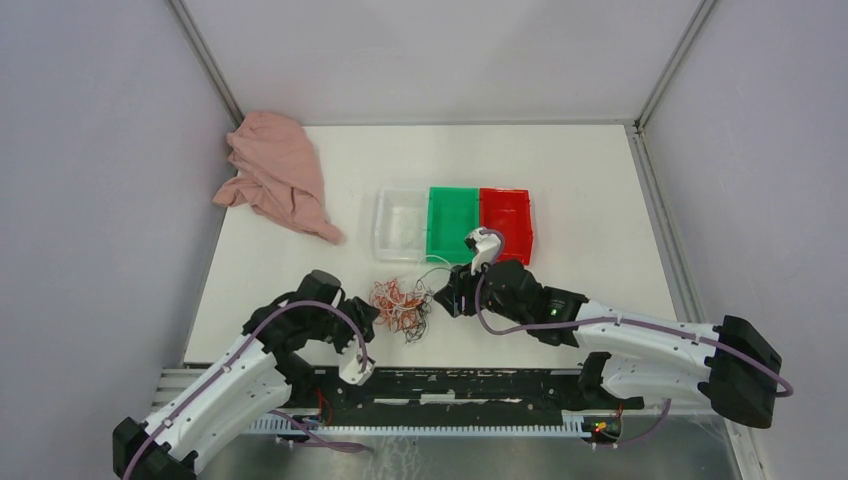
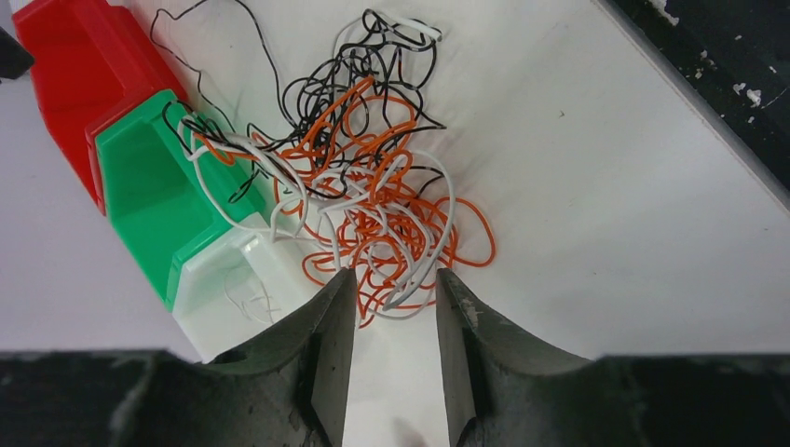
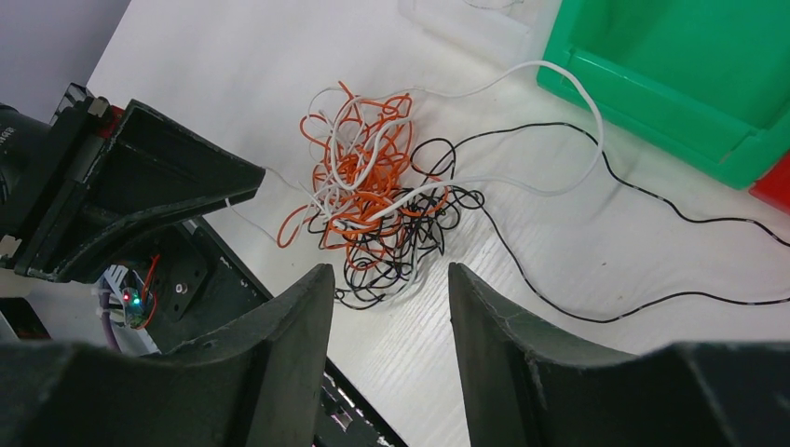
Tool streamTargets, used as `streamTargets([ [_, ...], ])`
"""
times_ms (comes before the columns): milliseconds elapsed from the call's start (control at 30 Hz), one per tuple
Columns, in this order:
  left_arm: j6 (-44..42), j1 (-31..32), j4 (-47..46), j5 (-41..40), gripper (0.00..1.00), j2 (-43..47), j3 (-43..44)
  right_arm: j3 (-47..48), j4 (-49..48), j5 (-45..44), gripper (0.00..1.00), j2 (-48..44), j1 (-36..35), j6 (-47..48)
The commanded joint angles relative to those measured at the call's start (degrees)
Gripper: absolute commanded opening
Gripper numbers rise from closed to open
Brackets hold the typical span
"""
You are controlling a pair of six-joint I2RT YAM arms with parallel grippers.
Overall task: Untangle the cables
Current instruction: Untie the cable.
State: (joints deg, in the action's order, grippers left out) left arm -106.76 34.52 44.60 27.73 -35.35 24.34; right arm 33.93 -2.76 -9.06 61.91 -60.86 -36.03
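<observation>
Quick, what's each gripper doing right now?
Left gripper: open, loops of the cables between its tips, not clamped.
Right gripper: open, holding nothing.

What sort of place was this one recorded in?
Probably a lab robot cell: plain grey walls enclose a white table, a left arm and right arm mounted at its edge, cables and bins as props.
</observation>
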Motion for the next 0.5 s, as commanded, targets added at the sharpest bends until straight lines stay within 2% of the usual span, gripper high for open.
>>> streamTargets([
  [0,-4.0,0.2,-2.2,4.5,0.41,-1.6,-0.4,1.0,-3.4,0.7,0.55,0.4,0.5,-0.9],
  [133,-5.8,0.3,-2.6,3.3,0.29,-3.7,-0.6,1.0,-3.9,1.0,0.55,0.6,0.7,-0.8],
  [300,-3.6,0.2,-7.9,3.0,0.05,-1.1,-0.4,1.5,-4.9,2.7,0.56,0.8,1.2,-0.2],
  [467,1.5,0.2,-8.3,6.6,0.03,4.6,4.5,6.0,-4.7,6.0,0.61,3.5,1.6,3.2],
])
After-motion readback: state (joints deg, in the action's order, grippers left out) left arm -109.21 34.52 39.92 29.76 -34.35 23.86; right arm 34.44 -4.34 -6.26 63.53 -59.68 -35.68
